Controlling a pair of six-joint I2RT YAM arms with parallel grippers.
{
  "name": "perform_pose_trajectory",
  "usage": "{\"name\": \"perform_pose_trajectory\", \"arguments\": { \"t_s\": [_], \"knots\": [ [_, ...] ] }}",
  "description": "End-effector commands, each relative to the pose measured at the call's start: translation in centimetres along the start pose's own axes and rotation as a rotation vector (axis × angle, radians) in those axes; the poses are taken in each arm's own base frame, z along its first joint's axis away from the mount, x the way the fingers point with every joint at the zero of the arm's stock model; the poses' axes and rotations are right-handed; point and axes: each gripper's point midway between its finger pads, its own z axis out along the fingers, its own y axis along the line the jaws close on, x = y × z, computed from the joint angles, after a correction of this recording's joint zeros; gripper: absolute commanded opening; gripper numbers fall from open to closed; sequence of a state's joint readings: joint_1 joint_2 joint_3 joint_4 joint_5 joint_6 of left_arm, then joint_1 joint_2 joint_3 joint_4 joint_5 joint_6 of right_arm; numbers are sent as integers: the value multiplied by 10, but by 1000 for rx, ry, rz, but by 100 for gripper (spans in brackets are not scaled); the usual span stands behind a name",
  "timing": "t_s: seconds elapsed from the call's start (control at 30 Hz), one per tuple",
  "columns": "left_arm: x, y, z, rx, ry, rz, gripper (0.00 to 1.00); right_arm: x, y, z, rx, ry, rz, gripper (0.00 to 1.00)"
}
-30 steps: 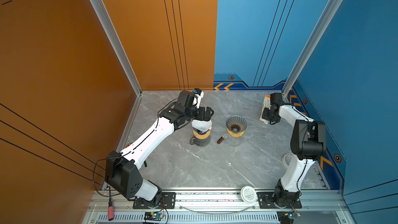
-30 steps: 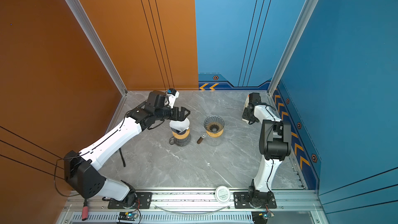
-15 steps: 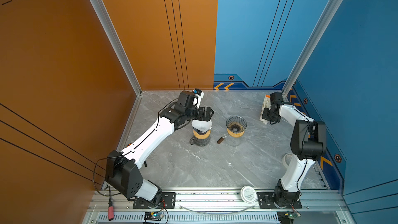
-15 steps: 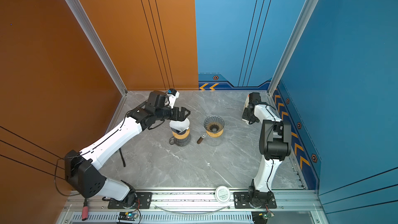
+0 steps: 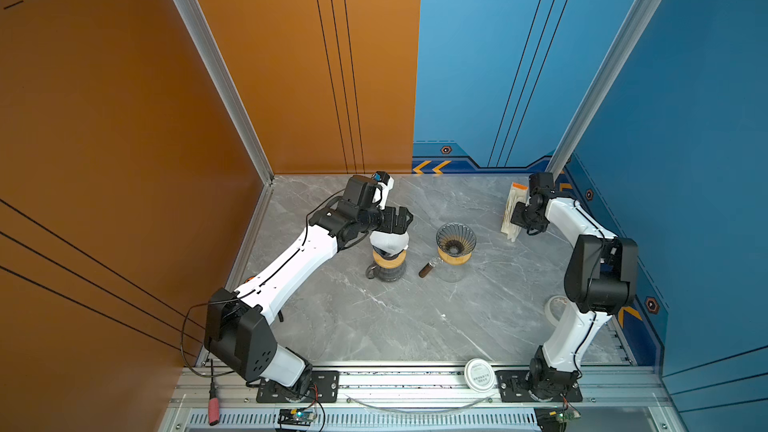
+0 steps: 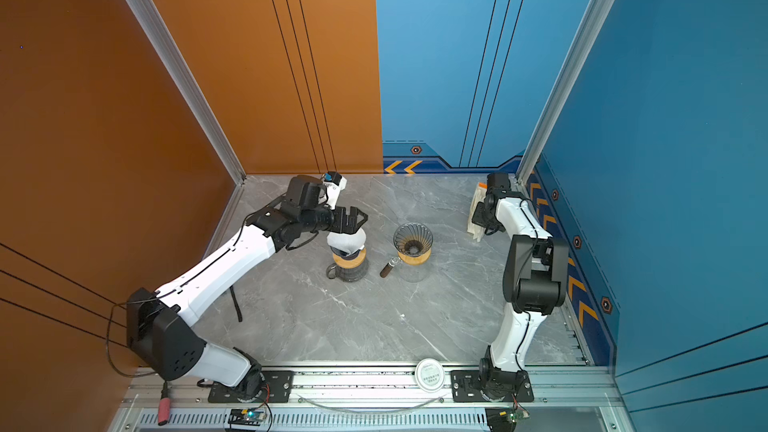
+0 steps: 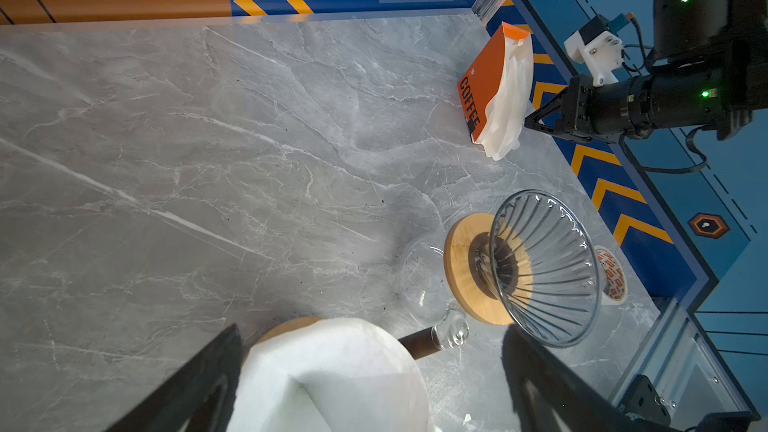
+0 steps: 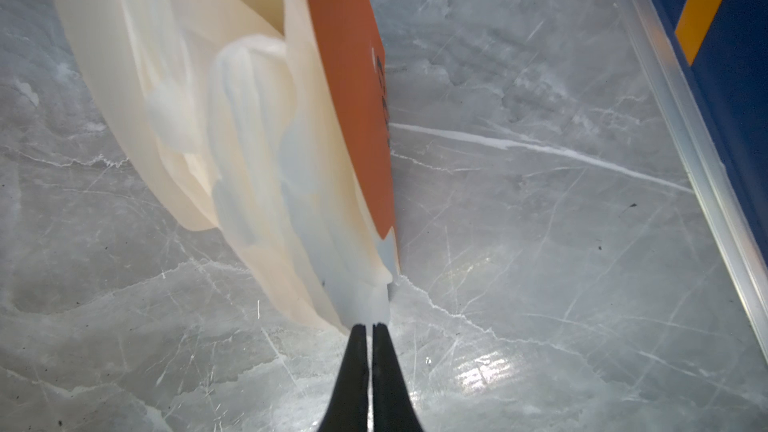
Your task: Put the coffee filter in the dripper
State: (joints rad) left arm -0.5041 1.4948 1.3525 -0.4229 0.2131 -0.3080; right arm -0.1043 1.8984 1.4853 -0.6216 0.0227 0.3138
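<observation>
nearest the rail, a round white lid [image 5: 478,374] is seen. further in, the left gripper [image 6: 355,221] is held just above a white paper filter cone [image 7: 332,371], its jaws spread wide and nothing gripped. that cone is seated on a wood-collared dark glass carafe [image 5: 388,272]. just beside it, the clear ribbed glass dripper [image 7: 544,268] on its wooden ring is shown empty. at the far side, by the blue wall, the orange filter pack marked coffee [image 7: 484,85] stands tilted, with creamy white filter papers [image 8: 257,139] spilling from it. the right gripper [image 8: 369,328] is pressed together right at the lowest corner of those papers. whether a sheet is caught between the tips cannot be told.

the step in hand is judged to be the drawing of one filter from the pack. it would be done best with a slow pull away from the orange card, so a single sheet is peeled off and the pack is not dragged or toppled. paper in the pinch should be confirmed before anything is carried to the empty dripper.
</observation>
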Motion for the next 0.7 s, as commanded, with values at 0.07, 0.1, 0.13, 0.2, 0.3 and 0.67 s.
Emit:
{"name": "perform_pose_trajectory", "arguments": {
  "t_s": [0.07,0.1,0.13,0.2,0.3,0.67],
  "knots": [
    [-4,-3,-1,12,11,-9,98,-7,7,-5,-22,4,6,0],
    [-4,-3,-1,11,12,-11,98,-8,8,-7,-25,-1,6,0],
    [-4,-4,0,14,14,-13,98,-9,9,-10,-30,-6,6,0],
    [-3,-4,2,18,19,-16,98,-9,11,-15,-39,-13,5,0],
    [-3,-7,4,25,22,-14,98,-5,10,-21,-43,-17,4,1],
    [-2,-9,6,32,30,-9,98,21,-12,-19,-9,22,14,24]
  ]
}}
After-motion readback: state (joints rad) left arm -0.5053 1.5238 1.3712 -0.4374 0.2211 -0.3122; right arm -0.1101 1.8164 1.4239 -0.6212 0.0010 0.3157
